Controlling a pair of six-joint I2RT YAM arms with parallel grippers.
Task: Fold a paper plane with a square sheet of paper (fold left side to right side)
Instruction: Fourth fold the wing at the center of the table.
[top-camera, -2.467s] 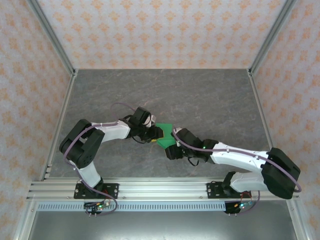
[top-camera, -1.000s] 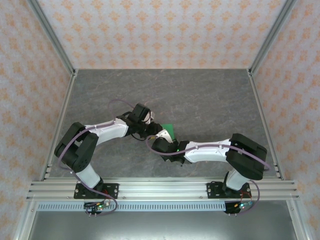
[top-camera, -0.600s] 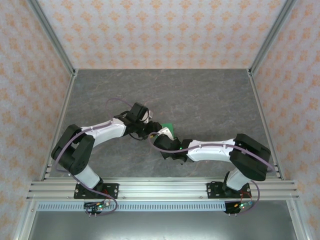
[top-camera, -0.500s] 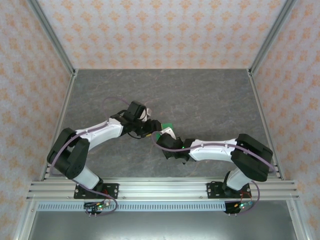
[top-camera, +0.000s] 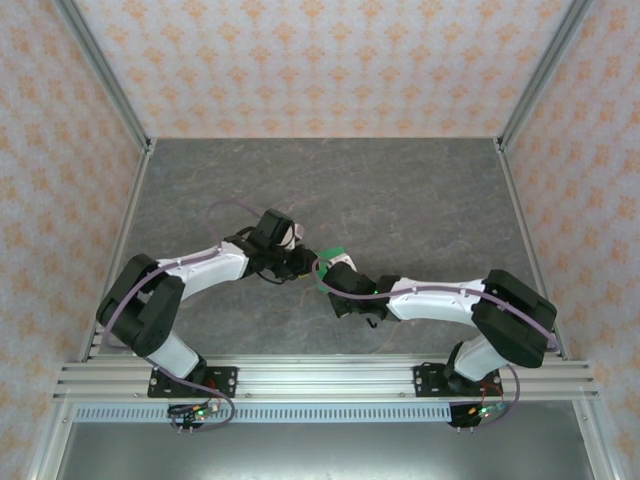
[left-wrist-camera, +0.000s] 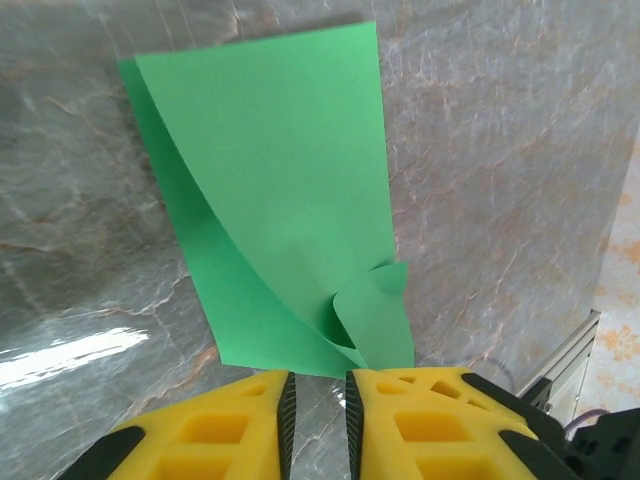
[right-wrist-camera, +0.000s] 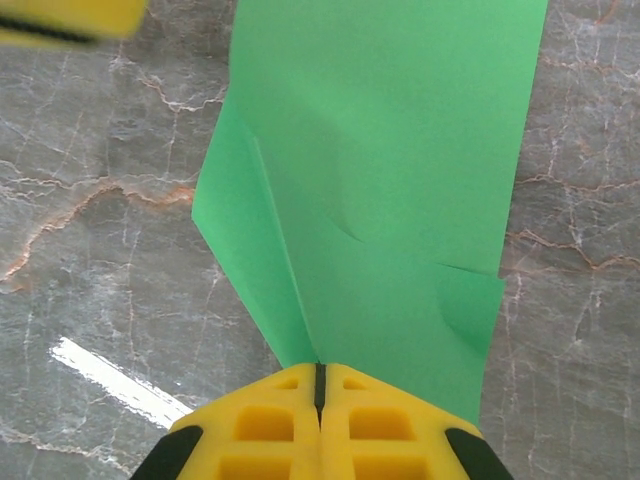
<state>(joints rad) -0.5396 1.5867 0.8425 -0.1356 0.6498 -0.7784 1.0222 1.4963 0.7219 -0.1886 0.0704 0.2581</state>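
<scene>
A grey, marble-veined worktop (top-camera: 400, 190) fills the floor of a booth. Its walls (top-camera: 320, 60) are papered in pale cream with an orange floral repeat, aluminium posts (top-camera: 525, 75) stand at the corners, and a slotted rail (top-camera: 320, 380) runs along the near edge.

Seen from above, the two arms meet near the middle of the worktop. Only a small corner of the green sheet of paper (top-camera: 331, 252) peeks out there, between the left gripper (top-camera: 303, 263) and the right gripper (top-camera: 332, 270).

The left wrist view shows far more. The sheet of paper (left-wrist-camera: 290, 200) lies folded over on the stone, its upper layer lifting in a loose curve, with one near corner curled up. The left gripper (left-wrist-camera: 318, 380) has its yellow fingers a narrow slot apart at the sheet's near edge, with bare stone showing between them.

In the right wrist view the sheet of paper (right-wrist-camera: 400, 180) shows a sharp crease running into the right gripper (right-wrist-camera: 320, 368). Those jaws are closed tight over the paper's edge, but whether they pinch it or press it down I cannot tell.
</scene>
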